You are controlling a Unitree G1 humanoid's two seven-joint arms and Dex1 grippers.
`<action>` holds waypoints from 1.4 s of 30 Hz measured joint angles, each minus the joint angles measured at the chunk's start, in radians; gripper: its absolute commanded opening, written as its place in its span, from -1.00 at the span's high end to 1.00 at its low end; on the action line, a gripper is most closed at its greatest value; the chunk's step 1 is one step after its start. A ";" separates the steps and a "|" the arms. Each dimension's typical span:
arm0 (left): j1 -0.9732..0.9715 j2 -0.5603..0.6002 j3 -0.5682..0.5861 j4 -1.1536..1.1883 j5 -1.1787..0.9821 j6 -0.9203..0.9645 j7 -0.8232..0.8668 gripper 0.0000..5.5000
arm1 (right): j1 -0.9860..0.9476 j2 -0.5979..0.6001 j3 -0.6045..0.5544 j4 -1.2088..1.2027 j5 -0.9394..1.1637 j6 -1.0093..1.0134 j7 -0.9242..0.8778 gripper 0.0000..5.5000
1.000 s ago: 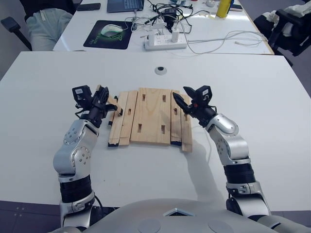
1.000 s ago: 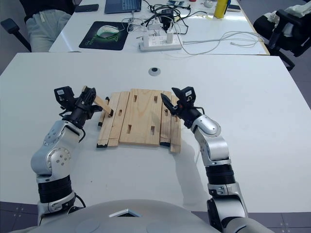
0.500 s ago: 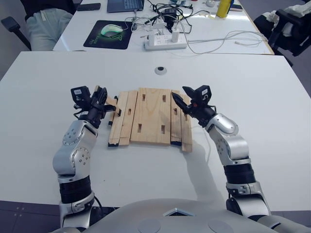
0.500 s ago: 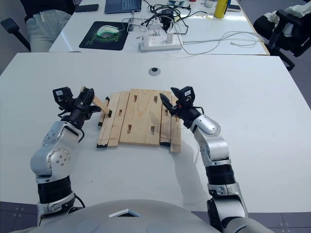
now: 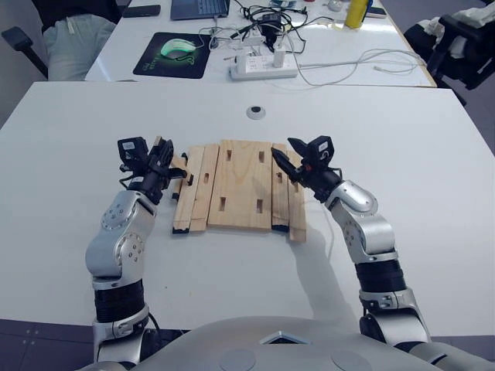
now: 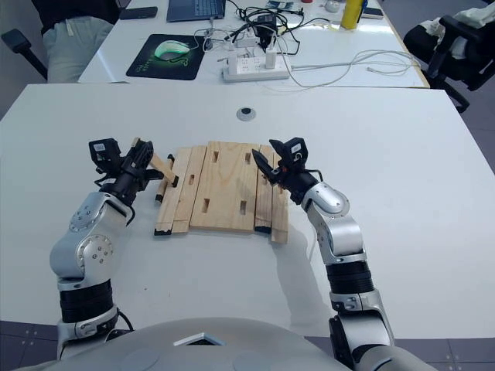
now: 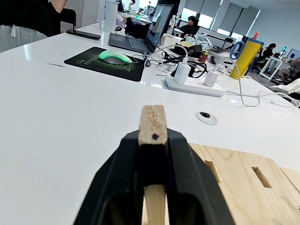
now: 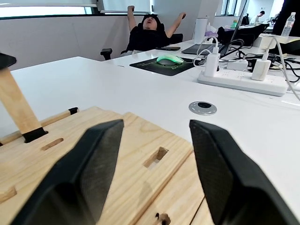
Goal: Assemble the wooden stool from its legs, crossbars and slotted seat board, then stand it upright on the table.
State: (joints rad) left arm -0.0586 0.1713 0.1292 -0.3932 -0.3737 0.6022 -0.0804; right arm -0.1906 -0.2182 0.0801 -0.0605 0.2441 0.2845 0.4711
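The slotted seat board (image 5: 241, 184) lies flat on the white table (image 5: 402, 154). Long wooden pieces lie side by side against its left edge (image 5: 193, 189) and its right edge (image 5: 289, 202). My left gripper (image 5: 160, 162) is just left of the left pieces, shut on a short wooden bar (image 7: 153, 123) that slants up from the table. The same bar (image 8: 16, 105) appears tilted in the right wrist view. My right gripper (image 5: 286, 161) hovers open over the board's far right part, its two fingers (image 8: 93, 159) spread wide above a slot (image 8: 156, 156).
A round cable grommet (image 5: 256, 113) sits in the table behind the board. On the desk beyond are a power strip (image 5: 263, 68) with cables, a mouse on a dark pad (image 5: 172, 52) and a laptop. A chair (image 5: 464, 39) stands at the far right.
My right gripper has edged slightly left over the board. The left gripper with its bar has barely shifted.
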 measured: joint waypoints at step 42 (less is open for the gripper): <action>0.141 0.025 -0.175 0.024 0.221 -0.286 -0.048 0.85 | -0.063 -0.022 0.025 -0.015 0.000 0.022 0.051 0.22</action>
State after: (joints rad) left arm 0.0821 0.1960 -0.0453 -0.3690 -0.1532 0.3159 -0.1287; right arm -0.2532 -0.2403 0.1048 -0.0758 0.2439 0.3066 0.5220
